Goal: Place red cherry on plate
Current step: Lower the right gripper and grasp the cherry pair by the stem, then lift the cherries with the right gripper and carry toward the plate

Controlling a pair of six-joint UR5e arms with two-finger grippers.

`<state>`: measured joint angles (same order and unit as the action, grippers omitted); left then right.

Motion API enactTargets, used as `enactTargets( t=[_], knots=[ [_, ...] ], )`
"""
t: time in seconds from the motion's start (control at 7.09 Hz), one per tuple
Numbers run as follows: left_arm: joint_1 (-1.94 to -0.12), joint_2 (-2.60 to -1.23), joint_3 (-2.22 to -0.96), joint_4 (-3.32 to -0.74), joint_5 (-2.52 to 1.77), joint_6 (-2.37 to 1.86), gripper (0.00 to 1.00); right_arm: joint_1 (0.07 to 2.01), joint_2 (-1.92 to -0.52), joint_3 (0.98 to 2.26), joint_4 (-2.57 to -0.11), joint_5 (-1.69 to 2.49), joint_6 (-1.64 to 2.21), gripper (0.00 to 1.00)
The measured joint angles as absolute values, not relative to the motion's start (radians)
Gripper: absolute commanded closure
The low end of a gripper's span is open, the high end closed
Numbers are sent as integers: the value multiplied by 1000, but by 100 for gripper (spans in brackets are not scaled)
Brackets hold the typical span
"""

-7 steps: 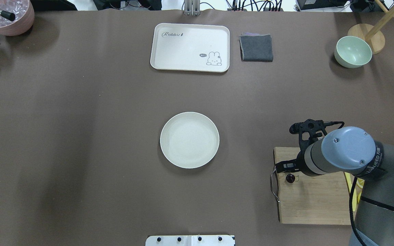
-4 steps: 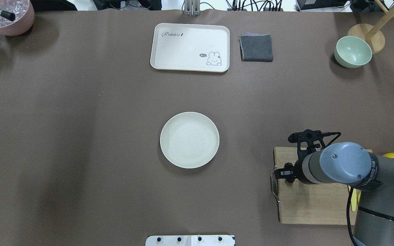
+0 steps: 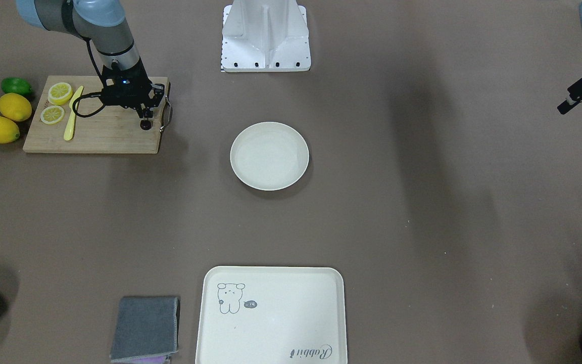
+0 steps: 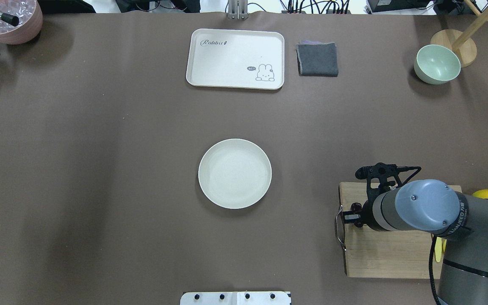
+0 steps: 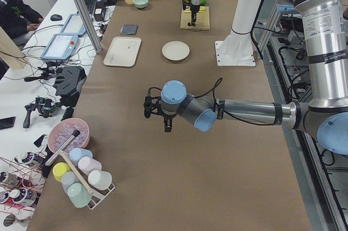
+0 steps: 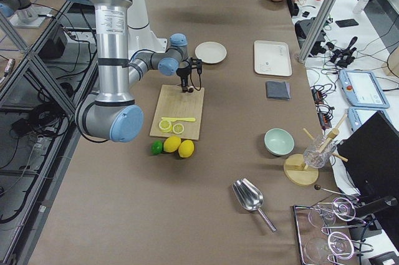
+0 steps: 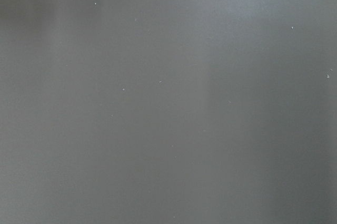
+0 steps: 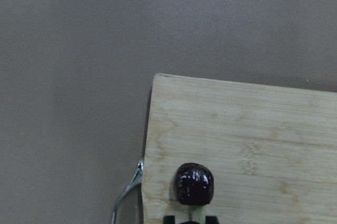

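The red cherry (image 8: 194, 183) is tiny and almost black. It lies near the handle corner of a wooden cutting board (image 4: 388, 254), and its thin green stem runs back between my right fingertips (image 8: 169, 218). From the front the red cherry (image 3: 145, 125) shows right under my right gripper (image 3: 145, 120). That gripper points straight down, its fingertips close together about the stem. The round cream plate (image 4: 234, 173) sits bare at mid-table, well to the left of the board. My left gripper (image 3: 581, 108) hangs open far off, over bare table.
Lemon slices (image 3: 60, 92) and a yellow knife (image 3: 71, 119) lie on the board, with whole lemons (image 3: 14, 106) and a lime (image 3: 16, 86) beside it. Along the far side stand a cream tray (image 4: 235, 58), a grey cloth (image 4: 317, 59) and a green bowl (image 4: 437, 63).
My right arm has shifted slightly toward the near edge and come down a little, so its gripper now covers the spot where a cherry lay exposed. The plate and the left arm have not moved.
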<state>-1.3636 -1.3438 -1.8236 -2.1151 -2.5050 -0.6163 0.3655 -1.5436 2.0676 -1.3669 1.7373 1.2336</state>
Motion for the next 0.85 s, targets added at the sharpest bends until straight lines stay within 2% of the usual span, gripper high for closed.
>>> enactTargets(
  t=[0.42,0.85],
  knots=[
    [-1364,-1344,-1826,-2114,-2505,-617,1,373,-1548,2104,-1370,1747,1235,100],
    [-1364,-1345,-1828,-2114,-2505,-617,1,519,-1553,2195,-1410,1920,1207,100]
  ],
)
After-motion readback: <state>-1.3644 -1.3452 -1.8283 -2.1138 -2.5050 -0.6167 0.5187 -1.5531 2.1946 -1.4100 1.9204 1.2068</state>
